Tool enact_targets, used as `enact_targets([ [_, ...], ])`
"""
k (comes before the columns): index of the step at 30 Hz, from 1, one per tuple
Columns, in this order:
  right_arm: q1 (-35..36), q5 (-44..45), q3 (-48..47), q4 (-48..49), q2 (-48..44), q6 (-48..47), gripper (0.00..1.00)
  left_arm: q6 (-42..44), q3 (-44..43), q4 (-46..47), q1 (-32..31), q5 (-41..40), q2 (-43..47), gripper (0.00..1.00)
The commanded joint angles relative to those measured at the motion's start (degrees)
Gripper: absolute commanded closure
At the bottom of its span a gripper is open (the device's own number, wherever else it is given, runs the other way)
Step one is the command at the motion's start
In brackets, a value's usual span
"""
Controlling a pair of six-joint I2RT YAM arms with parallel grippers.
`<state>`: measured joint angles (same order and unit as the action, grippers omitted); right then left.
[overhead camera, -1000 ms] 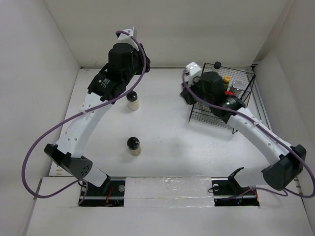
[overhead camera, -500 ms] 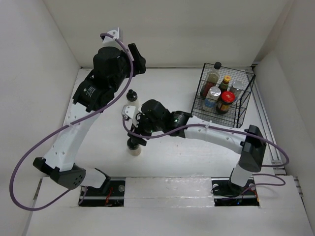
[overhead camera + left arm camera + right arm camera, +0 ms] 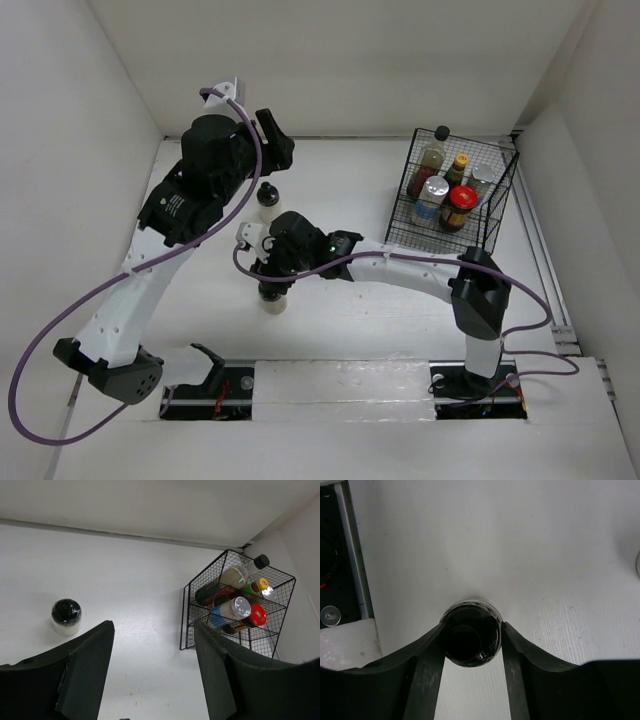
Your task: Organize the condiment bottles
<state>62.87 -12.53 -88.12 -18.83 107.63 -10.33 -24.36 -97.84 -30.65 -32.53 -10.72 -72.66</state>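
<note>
A black-capped pale jar [image 3: 272, 298] stands on the white table near the front; in the right wrist view its black cap [image 3: 471, 639] sits between my fingers. My right gripper [image 3: 272, 284] is closing on this jar, its fingers still half open. A second black-capped pale jar [image 3: 267, 201] stands further back and also shows in the left wrist view [image 3: 66, 616]. My left gripper [image 3: 275, 133] is open and empty, raised above and behind that jar. The tall dark bottle [image 3: 433, 152], red-lidded jar [image 3: 460, 206], a silver-capped shaker [image 3: 432, 196] and the green-red labelled bottle [image 3: 459, 168] sit in the basket.
The black wire basket [image 3: 497, 222] stands at the back right, near the right wall; it also shows in the left wrist view [image 3: 186, 610]. White walls close in the table on the left, back and right. My right arm stretches across the table's middle.
My right arm swung from the basket across to the near jar and its fingers are closing around it. My left arm moved a little to the left.
</note>
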Motion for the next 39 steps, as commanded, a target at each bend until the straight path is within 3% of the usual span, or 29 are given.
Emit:
enact_targets([
  [1,0.6,1.3,-1.7,5.7,0.5,1.9,0.48,-0.4,1.9,2.2,0.0,0.7,2.5,0.40],
  [5,1.2,2.4,-1.2,6.5,1.0,2.4,0.60,0.7,3.1,2.2,0.0,0.7,3.8,0.40],
  [6,1.2,3.3,-1.2,6.5,1.0,2.9,0.70,0.7,3.1,2.2,0.0,0.7,3.8,0.40],
  [9,1.2,3.8,-1.2,6.0,1.0,2.9,0.72,0.7,4.2,2.2,0.0,0.2,4.4,0.40],
  [13,1.2,3.8,-1.2,4.4,1.5,2.9,0.46,0.7,6.5,2.8,0.0,0.2,5.4,0.40],
  [19,1.2,3.8,0.0,3.9,1.5,3.5,0.46,1.2,7.1,4.0,0.0,0.2,6.0,0.40],
  [21,1.2,4.4,0.7,4.6,1.5,3.5,0.52,1.2,7.6,4.6,0.0,0.2,6.0,0.40],
  [25,1.2,4.9,0.1,4.8,3.3,3.5,0.44,1.2,7.6,4.6,0.0,0.8,5.4,0.40],
  [26,1.2,4.9,0.0,4.8,3.3,3.5,0.47,1.2,7.6,4.6,0.0,0.8,5.4,0.40],
  [30,1.2,6.4,2.2,6.2,1.4,4.6,0.81,1.8,7.1,4.6,0.0,0.8,5.4,0.40],
  [39,-1.5,14.9,2.8,3.6,-15.9,5.8,0.88,1.8,6.5,7.0,0.0,1.5,3.7,0.40],
])
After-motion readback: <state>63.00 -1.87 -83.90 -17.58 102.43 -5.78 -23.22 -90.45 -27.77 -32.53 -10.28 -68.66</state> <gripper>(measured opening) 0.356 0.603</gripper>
